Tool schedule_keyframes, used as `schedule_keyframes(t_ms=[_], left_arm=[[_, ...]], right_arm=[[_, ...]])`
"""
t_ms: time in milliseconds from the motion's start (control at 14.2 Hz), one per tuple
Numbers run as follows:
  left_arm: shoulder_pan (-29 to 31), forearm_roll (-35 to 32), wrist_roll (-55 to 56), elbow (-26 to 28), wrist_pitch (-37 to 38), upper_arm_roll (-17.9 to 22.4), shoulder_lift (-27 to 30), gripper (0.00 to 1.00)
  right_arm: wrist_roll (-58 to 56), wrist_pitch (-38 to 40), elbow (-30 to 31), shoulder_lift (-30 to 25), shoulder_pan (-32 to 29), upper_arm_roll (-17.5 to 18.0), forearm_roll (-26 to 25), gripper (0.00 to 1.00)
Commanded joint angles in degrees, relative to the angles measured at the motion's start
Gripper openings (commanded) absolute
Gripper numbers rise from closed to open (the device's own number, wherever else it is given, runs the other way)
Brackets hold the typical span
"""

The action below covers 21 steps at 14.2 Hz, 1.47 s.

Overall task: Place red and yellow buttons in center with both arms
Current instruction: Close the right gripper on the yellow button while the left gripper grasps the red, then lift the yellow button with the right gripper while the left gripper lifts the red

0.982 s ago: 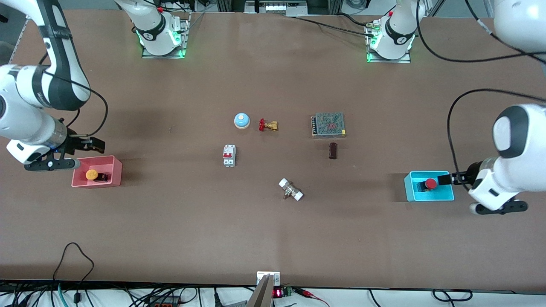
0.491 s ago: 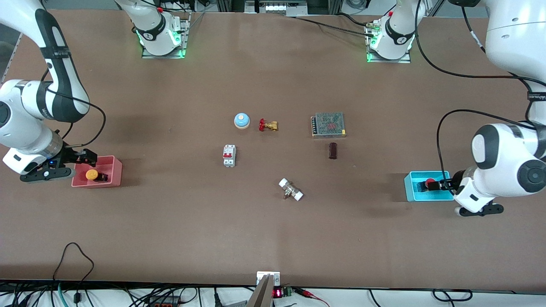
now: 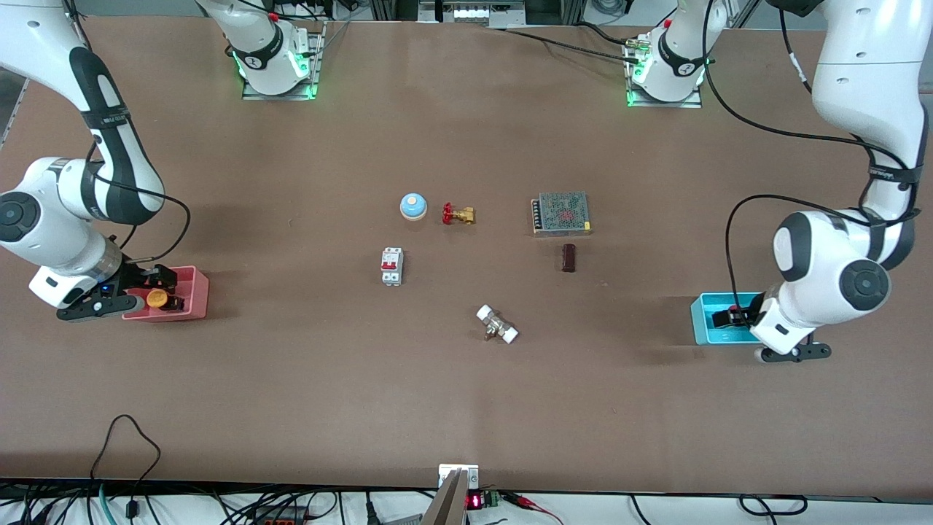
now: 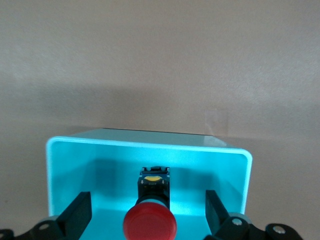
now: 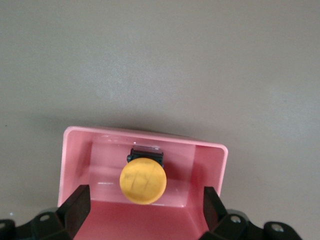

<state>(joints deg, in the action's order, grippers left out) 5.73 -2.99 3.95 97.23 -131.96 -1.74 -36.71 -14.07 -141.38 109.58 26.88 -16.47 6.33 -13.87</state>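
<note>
My left gripper (image 4: 150, 220) hangs over the cyan tray (image 3: 705, 321) at the left arm's end of the table, its fingers (image 4: 77, 215) spread wide with nothing between them but air, one on each side of the red button (image 4: 150, 226). That button has a smooth round red cap on a small black body with a yellow mark on its top face, and it lies in the tray with the cap toward my wrist camera.

My right gripper (image 5: 145, 212) is in the same stance over the pink tray (image 3: 198, 292) at the right arm's end of the table, fingers (image 5: 75, 207) parted and holding nothing. The yellow button (image 5: 143, 180) sits between them in the tray, a round yellow-orange cap, slightly scuffed, on a black body.

The center of the matte brown tabletop (image 3: 291, 379) holds other parts, well apart from both trays: a blue-domed bell (image 3: 412, 206), a red-handled brass valve (image 3: 458, 214) just beside it, a white circuit breaker (image 3: 391, 266), a mesh-topped power supply (image 3: 560, 213), a small dark brown block (image 3: 568, 257), and a white-ended fitting (image 3: 497, 324) nearest the front camera. Cables trail along the table's nearest edge.
</note>
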Motion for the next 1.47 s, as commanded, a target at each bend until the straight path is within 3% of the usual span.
schedule_keyframes(t_ms=[0,140,281,702,842,1053,1404], left_arm=[[0.42,-0.26,-1.23,4.1,-3.82,-0.46,1.91,1.0],[0.42,-0.26,-1.23,4.72,-4.01,-0.46,1.91,0.95],[0.42,-0.26,-1.66,4.72,-4.01,-0.46,1.91,0.81],[0.6,-0.17,-1.67,4.19,-3.57,-0.37,2.0,0.27],[0.6,-0.35,-1.76,3.75,-3.31,-0.29,2.52,0.24],[0.6,-0.35,-3.16,3.58,-2.43,-0.28,5.06,0.24],[0.34,-0.52,-3.51,-5.89,14.85,-0.99,7.01,0.24]], right_arm=[[-0.78,-1.88,0.11,1.06,-0.85,0.62,-0.72,1.0],[-0.7,-2.06,0.11,1.59,-0.85,0.62,-0.72,1.0],[-0.7,-3.11,0.11,2.2,-0.85,0.62,-0.72,1.0],[-0.78,-3.99,0.11,2.74,-1.02,0.62,-0.81,0.96],[-0.87,-4.34,0.11,3.17,-1.29,0.62,-0.81,0.91],[-1.75,-4.52,0.02,3.61,-1.81,0.62,-0.81,0.76],[-1.75,-4.52,0.02,3.62,-1.9,0.62,-0.81,0.41]])
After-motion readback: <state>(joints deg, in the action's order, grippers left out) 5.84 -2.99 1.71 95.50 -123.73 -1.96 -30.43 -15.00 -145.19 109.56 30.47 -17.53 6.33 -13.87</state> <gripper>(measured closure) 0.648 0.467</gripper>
